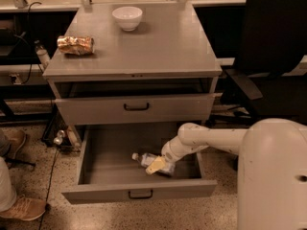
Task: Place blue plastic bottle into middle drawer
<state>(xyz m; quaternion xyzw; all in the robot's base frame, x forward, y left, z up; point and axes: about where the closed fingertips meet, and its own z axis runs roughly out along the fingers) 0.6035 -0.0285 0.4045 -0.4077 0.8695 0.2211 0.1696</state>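
The blue plastic bottle lies on its side on the floor of the open middle drawer, white cap pointing left. My gripper reaches down into the drawer from the right and sits right at the bottle's right end, covering part of it. The white arm stretches in from the robot body at the lower right.
A taller-fronted grey drawer above is closed. On the cabinet top stand a white bowl and a gold foil packet. A black office chair is at the right. A person's shoes are at the left.
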